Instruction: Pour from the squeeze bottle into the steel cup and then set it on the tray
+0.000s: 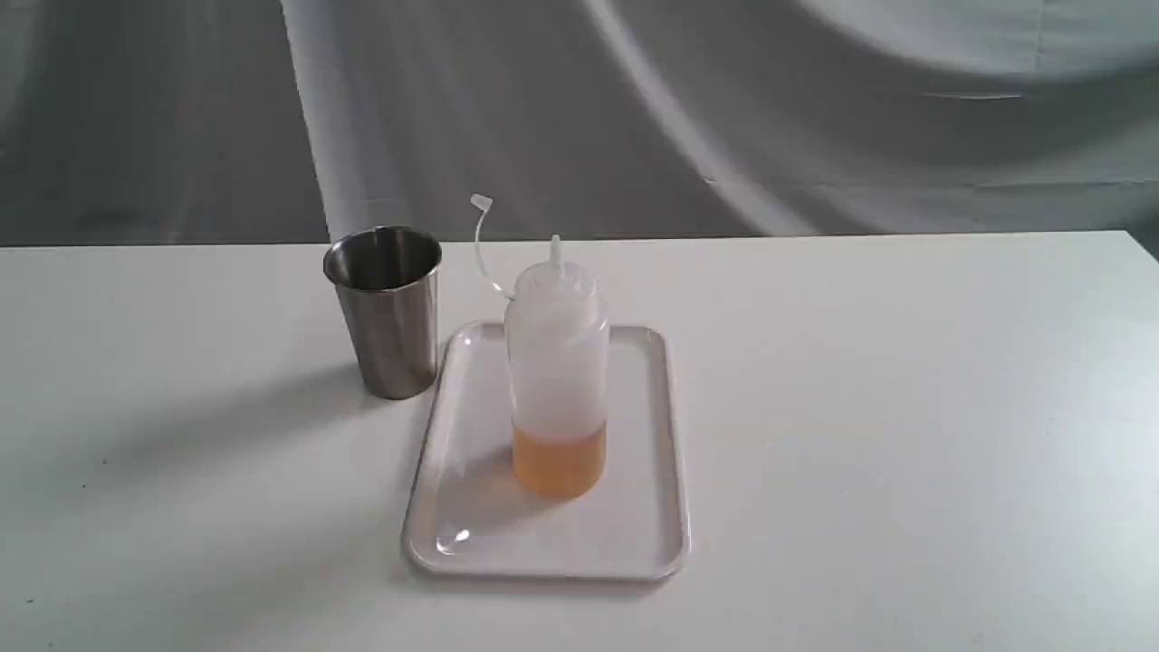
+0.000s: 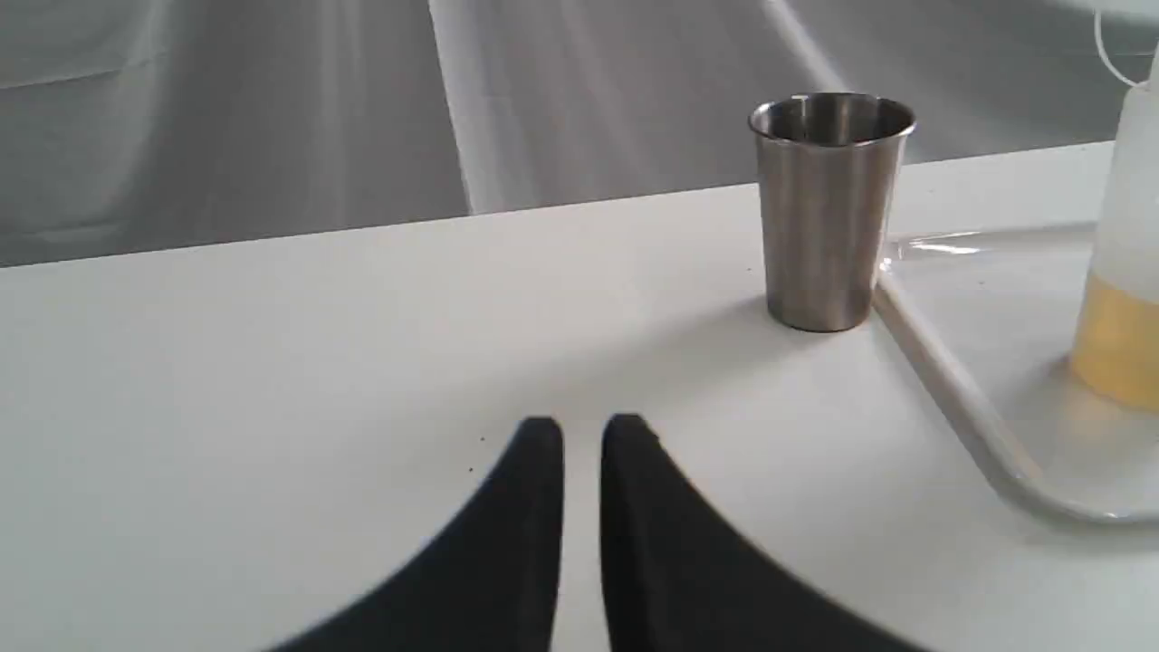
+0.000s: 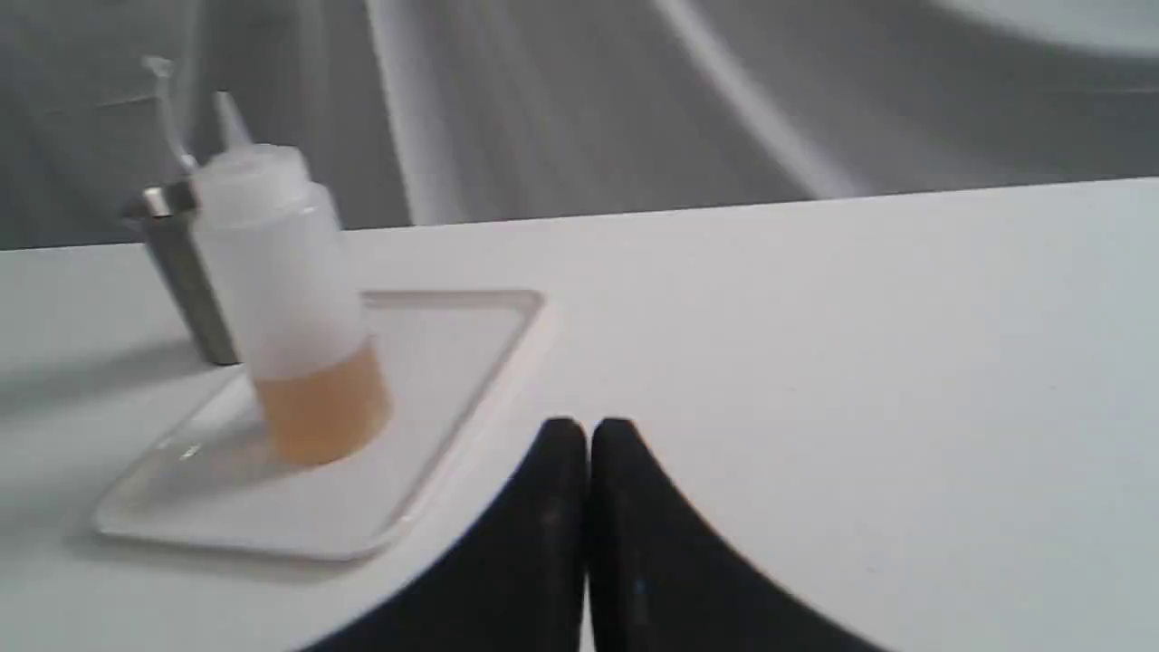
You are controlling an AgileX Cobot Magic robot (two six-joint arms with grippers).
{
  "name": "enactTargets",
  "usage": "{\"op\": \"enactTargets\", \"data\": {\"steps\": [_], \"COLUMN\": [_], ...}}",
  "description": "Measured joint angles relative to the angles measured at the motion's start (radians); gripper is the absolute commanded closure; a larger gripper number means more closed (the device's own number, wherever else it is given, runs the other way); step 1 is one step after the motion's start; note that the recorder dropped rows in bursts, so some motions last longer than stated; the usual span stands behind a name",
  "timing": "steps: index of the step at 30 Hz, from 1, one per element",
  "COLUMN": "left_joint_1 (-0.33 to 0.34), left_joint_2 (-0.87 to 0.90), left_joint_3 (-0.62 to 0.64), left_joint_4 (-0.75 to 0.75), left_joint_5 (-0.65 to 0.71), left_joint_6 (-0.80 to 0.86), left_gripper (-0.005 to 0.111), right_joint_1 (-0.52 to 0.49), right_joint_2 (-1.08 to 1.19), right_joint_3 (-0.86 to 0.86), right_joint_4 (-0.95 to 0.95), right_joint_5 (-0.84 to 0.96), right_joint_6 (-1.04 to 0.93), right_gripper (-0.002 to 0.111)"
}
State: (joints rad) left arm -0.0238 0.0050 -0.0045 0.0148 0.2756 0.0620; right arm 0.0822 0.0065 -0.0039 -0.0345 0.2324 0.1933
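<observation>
The squeeze bottle [image 1: 556,380] stands upright on the white tray [image 1: 647,507], amber liquid filling its lower part and its cap strap curling up to the left. The steel cup [image 1: 387,312] stands upright on the table, just off the tray's far left corner. Neither gripper shows in the exterior view. In the left wrist view my left gripper [image 2: 582,426] hovers over bare table, fingers nearly together and empty, with the cup [image 2: 828,217], tray [image 2: 951,380] and bottle [image 2: 1127,272] ahead. My right gripper [image 3: 589,426] is shut and empty beside the tray [image 3: 453,362] and bottle [image 3: 290,299].
Everything sits on a white table [image 1: 905,435] whose far edge meets a grey draped backdrop [image 1: 724,109]. The cup [image 3: 186,263] is partly hidden behind the bottle in the right wrist view.
</observation>
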Motion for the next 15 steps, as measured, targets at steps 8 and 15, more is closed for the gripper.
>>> {"op": "enactTargets", "data": {"steps": [8, 15], "left_joint_1": [0.000, 0.000], "left_joint_2": [0.000, 0.000], "left_joint_3": [0.000, 0.000], "left_joint_4": [0.000, 0.000], "left_joint_5": [0.000, 0.000], "left_joint_6": [0.002, 0.002], "left_gripper": [0.098, 0.098], "right_joint_1": [-0.210, -0.317], "right_joint_2": [0.000, 0.000], "right_joint_3": [0.000, 0.000], "right_joint_4": [0.018, 0.022], "right_joint_5": [0.043, 0.049], "right_joint_6": [0.000, 0.000], "right_gripper": [0.108, 0.108]}}
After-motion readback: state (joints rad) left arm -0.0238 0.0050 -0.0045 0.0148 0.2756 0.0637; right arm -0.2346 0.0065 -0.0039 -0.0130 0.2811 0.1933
